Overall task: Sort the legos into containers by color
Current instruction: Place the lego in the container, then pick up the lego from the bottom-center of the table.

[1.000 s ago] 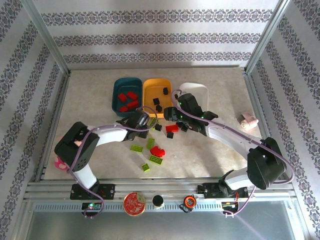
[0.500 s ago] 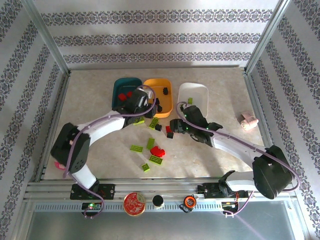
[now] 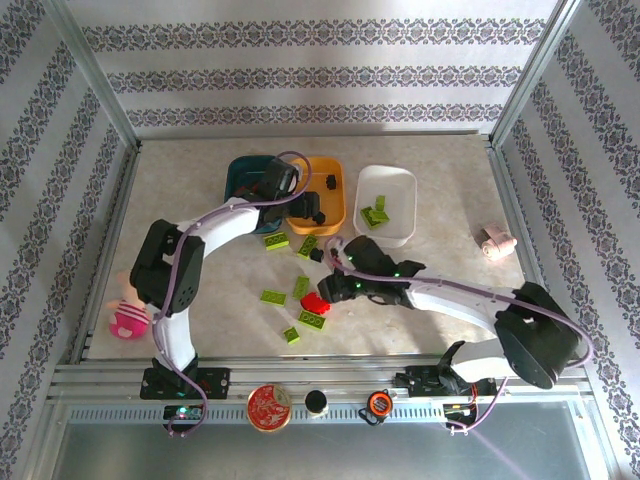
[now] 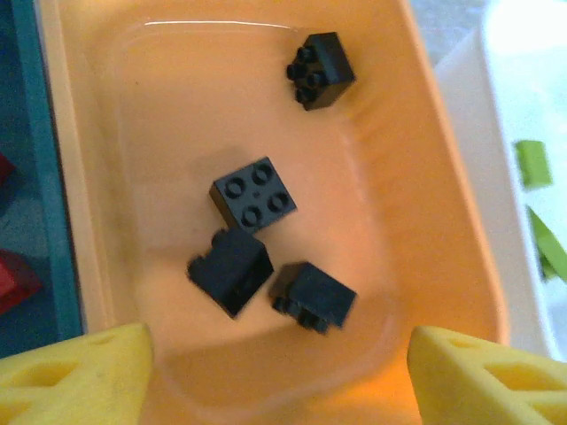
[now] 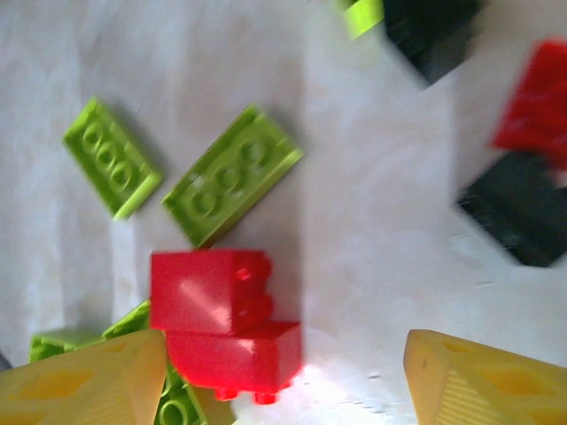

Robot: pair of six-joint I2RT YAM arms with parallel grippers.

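Now both pincers stand wide above the bricks

Nearest, on the metal rail (image 3: pixel 100 380) at the front edge, lies a round red patterned disc (image 3: pixel 269 407). Just beyond it, on the pale table (image 3: pixel 180 200), several loose lime green flat plastic bricks (image 3: pixel 311 319) are scattered. Two red studded plastic bricks (image 5: pixel 210 290) lie among them, touching one another.

The right pincer (image 5: pixel 283 385) hangs low over these two red bricks with its jaws wide. The bricks lie between its yellow fingers (image 5: pixel 84 381), close to one finger and well apart from the other, so nothing is gripped. On the far side of the red bricks two lime green plates lie side by side. Some black table bricks (image 5: pixel 518 208) lie to one side, blurred.

At the left edge of the table sits a pink soft toy (image 3: pixel 127 318). Near the right edge lies a small pink-and-white roll (image 3: pixel 497 243).

Farther back, three shallow trays stand in a row, just beside each other: a dark teal plastic tray (image 3: pixel 235 170), an orange plastic tray (image 4: pixel 177 106) and a white plastic tray (image 3: pixel 400 185).

The left pincer (image 4: pixel 279 376) hovers over the near end of the orange tray. Its jaws are wide and nothing is between them. Four black studded bricks (image 4: pixel 254 193) lie inside the orange tray. The teal tray holds red pieces (image 4: pixel 13 274), and the white tray holds lime green pieces (image 3: pixel 375 212).
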